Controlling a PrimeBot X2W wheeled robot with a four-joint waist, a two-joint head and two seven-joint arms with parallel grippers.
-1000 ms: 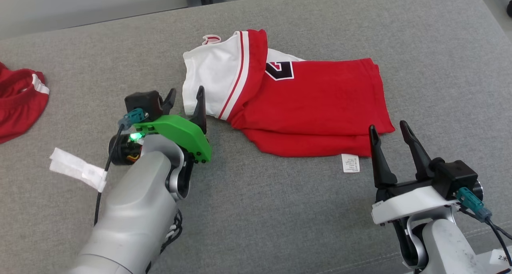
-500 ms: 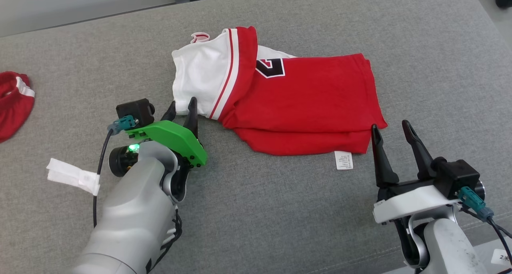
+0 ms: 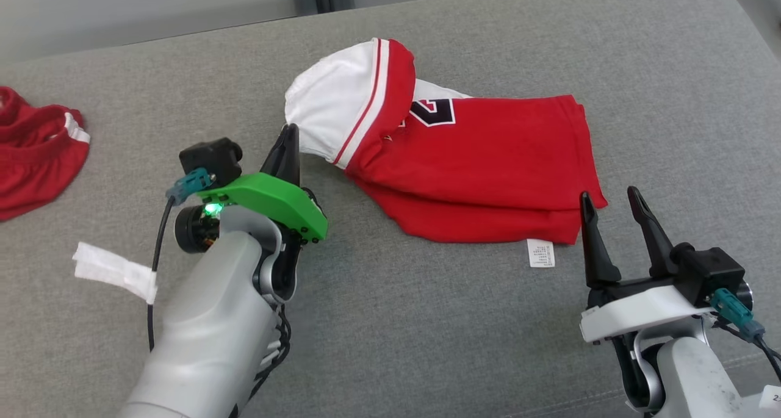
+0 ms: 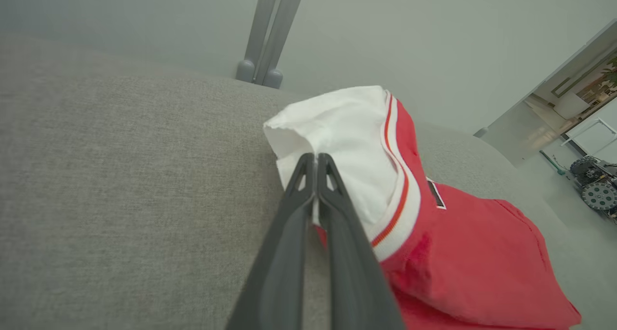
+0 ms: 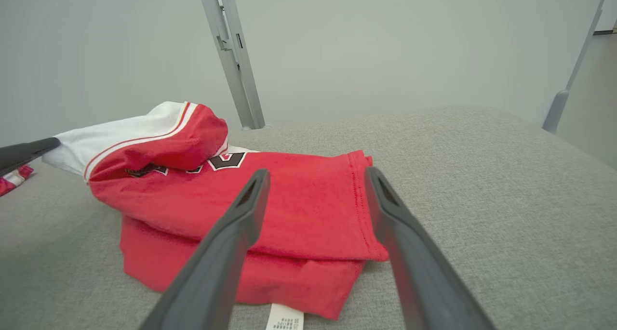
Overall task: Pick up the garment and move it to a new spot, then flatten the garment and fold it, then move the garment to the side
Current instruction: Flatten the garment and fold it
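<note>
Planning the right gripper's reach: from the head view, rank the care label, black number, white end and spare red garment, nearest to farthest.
1. care label, just left of the right gripper.
2. black number, farther left, partly covered.
3. white end, pinched by the left gripper.
4. spare red garment, far left.

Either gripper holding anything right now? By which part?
Left gripper is shut on the shirt, pinching the edge of its white part. Right gripper is open and holds nothing.
</note>
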